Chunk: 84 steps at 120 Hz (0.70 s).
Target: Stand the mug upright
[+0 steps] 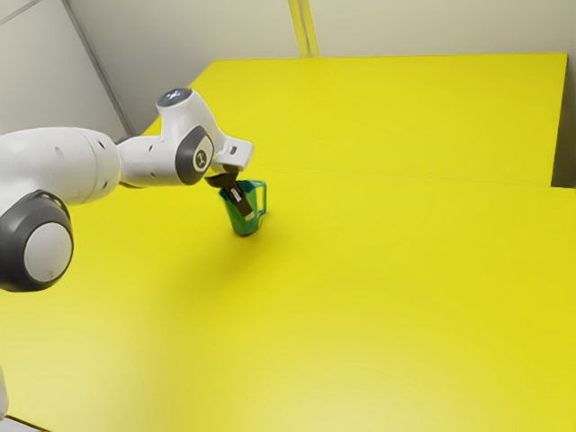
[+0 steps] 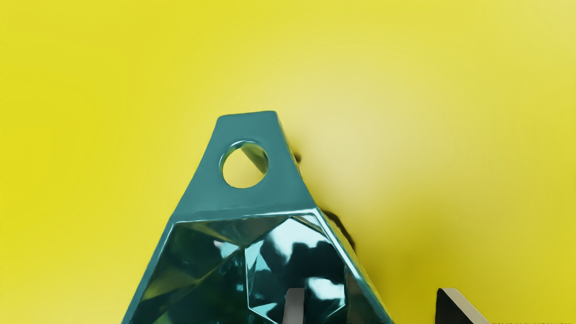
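Note:
In the exterior view the gripper (image 1: 245,212) is low at the teal mug (image 1: 241,228), with a finger in front of the mug's body. The mug's base is down on the yellow table (image 1: 360,270) and its handle points to the exterior view's right; whether it leans slightly, I cannot tell. From the wrist view I look into the mug's opening, past the flat handle top (image 2: 247,200) with its round hole. There the gripper (image 2: 377,308) is open: one finger is over the mug's opening, the other outside its wall, with a gap between that wall and the outer finger.
A raised yellow surface (image 1: 387,108) rises behind the table, with a pale wall (image 1: 432,27) beyond it. The arm comes in from the exterior view's left, its large joints above the table.

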### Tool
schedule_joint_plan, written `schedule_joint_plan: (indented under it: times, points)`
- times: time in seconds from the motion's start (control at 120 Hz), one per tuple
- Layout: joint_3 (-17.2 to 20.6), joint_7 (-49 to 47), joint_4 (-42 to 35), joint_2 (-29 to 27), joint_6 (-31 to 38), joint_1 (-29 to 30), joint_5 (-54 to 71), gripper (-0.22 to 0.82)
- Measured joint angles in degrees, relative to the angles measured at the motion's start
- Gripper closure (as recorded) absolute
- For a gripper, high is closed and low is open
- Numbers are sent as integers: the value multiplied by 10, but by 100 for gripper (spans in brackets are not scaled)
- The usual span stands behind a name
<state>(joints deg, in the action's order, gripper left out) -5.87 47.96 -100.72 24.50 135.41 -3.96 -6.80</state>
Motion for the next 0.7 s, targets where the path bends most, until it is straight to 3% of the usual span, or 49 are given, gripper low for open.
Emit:
schedule_joint_plan:
  times: [0.15, 0.342, 0.525, 0.617, 0.7]
  points:
    - [-3, 1, 1, -16, -6, -9, 10, 17]
    - [-5, -4, 1, -85, -40, -17, 15, 7]
    - [-7, -60, 32, -164, -177, -23, 54, 3]
    - [-48, -94, 58, -197, -247, -66, 71, 2]
    - [-47, -125, 106, -207, -314, -66, 96, 1]
